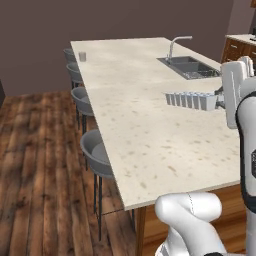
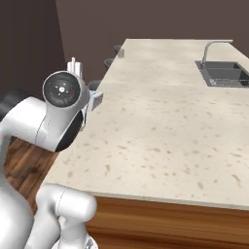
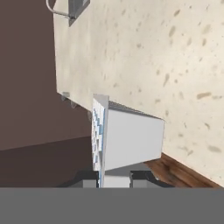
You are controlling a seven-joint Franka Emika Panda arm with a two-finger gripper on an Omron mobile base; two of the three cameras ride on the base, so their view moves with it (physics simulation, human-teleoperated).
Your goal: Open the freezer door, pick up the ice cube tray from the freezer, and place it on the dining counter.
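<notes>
A: The gripper [image 3: 114,178] — what is it doing?

B: It is pinching the ice cube tray [image 3: 124,136] by one end. In the hand view the two dark finger tips rise on either side of the tray's near end, and the tray stands out from them, seen along its length.

A: And where is the tray in the room?

B: In the left base view the ice cube tray [image 1: 192,100] is held level above the dining counter [image 1: 145,135], apart from the stone, between the counter's near end and the inset sink [image 1: 189,66]. It casts no contact with the top that I can make out.

A: What else is near?

B: A tap [image 1: 176,44] behind the sink, grey stools [image 1: 95,150] along the left side, and a small cup [image 1: 82,56] at the far corner, all well apart from the tray.

A: So which step?

B: I judge it the last one: the carry is done and the placing remains. The next move calls for lowering the tray onto bare counter, keeping it level, then spreading the fingers and lifting away without dragging it.

A: Any risk?

B: Held by one end, it may tip as it is let go.
</notes>
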